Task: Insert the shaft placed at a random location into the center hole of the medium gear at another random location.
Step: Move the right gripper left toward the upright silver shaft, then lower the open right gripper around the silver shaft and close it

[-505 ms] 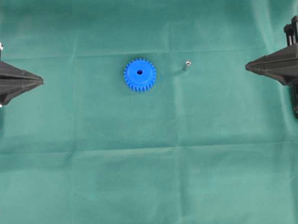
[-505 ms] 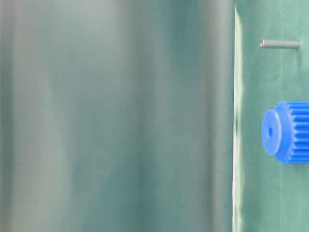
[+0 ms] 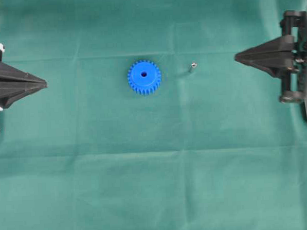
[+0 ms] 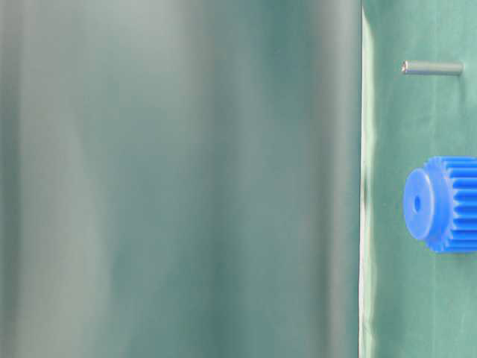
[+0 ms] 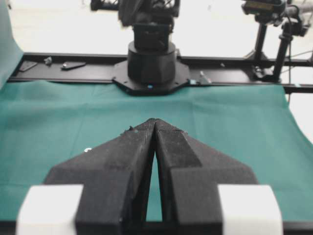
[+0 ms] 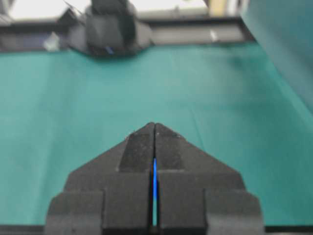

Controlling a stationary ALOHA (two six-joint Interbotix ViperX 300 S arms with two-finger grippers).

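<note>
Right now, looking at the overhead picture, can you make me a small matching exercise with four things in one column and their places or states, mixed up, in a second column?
Column one:
1. medium gear
2. shaft
3. left gripper
4. right gripper

Column two:
A. shut, at the left edge, tip pointing toward the middle
B. blue, lying flat near the middle of the green cloth
C. shut, coming in from the right edge, holding nothing
D. small and silvery, just to the right of the blue thing, not touching it

Right pairs: 1-B, 2-D, 3-A, 4-C
</note>
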